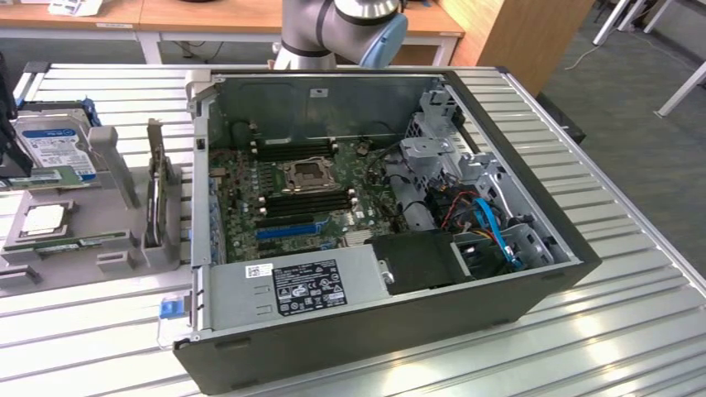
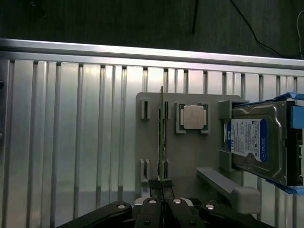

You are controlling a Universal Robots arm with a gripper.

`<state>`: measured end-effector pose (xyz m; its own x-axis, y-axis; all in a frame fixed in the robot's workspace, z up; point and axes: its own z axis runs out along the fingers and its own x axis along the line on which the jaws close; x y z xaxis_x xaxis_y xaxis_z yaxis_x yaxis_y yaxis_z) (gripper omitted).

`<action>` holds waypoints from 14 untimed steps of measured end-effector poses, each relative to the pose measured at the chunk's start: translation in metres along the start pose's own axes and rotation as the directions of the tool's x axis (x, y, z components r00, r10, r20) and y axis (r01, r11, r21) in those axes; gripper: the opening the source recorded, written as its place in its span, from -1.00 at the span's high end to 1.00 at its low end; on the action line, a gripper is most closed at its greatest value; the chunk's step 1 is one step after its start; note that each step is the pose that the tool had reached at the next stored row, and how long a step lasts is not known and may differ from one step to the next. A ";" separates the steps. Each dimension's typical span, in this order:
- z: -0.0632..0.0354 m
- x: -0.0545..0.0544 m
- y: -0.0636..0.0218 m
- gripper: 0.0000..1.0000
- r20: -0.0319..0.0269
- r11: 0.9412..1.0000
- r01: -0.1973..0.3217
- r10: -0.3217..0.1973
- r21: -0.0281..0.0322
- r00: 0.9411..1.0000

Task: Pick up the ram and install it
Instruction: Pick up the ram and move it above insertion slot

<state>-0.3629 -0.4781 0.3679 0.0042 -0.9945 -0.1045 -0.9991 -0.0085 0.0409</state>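
A: Where is the ram (image 1: 88, 241)?

B: In the gripper, over the grey holder (image 1: 94, 207), at nine o'clock from the case (image 1: 386, 331) in the exterior view. Another stands on edge between slotted posts (image 2: 145, 110), along the holder's six o'clock side. The wrist view catches the ram (image 2: 162, 133) edge-on, as a thin line.

A: What else is in the holder?

B: A CPU (image 1: 45, 219) lies flat in a square pocket near the middle. A hard drive (image 1: 50, 149) with a blue label sits at twelve o'clock of it. A card (image 1: 155, 178) stands upright in a slot at three o'clock.

A: And the gripper (image 2: 161, 184)?

B: Its fingers are closed on the ram. In the wrist view their tips line up with the ram's near end. The arm (image 1: 342, 25) stands at twelve o'clock of the case, with its gripper over the holder.

A: What does the case hold?

B: It lies open on the slatted table (image 1: 640, 314). Inside is the motherboard (image 1: 237, 190) with its socket (image 1: 309, 175), and black slots (image 1: 293, 149) at twelve and six o'clock of that. The power supply (image 1: 298, 285) fills the six o'clock end. The drive cage (image 1: 441, 157) sits at three o'clock, and blue cables (image 1: 497, 236) are at four.
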 end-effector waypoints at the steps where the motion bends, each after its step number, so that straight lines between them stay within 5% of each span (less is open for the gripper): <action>1: -0.0012 0.000 0.0000 0.77 0.000 1.000 0.000 0.000 0.000 1.000; 14: -0.0163 -0.002 0.0007 0.77 0.000 1.000 0.000 0.000 0.000 1.000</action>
<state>-0.3629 -0.4781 0.3843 0.0041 -0.9945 -0.1046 -0.9991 -0.0085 0.0409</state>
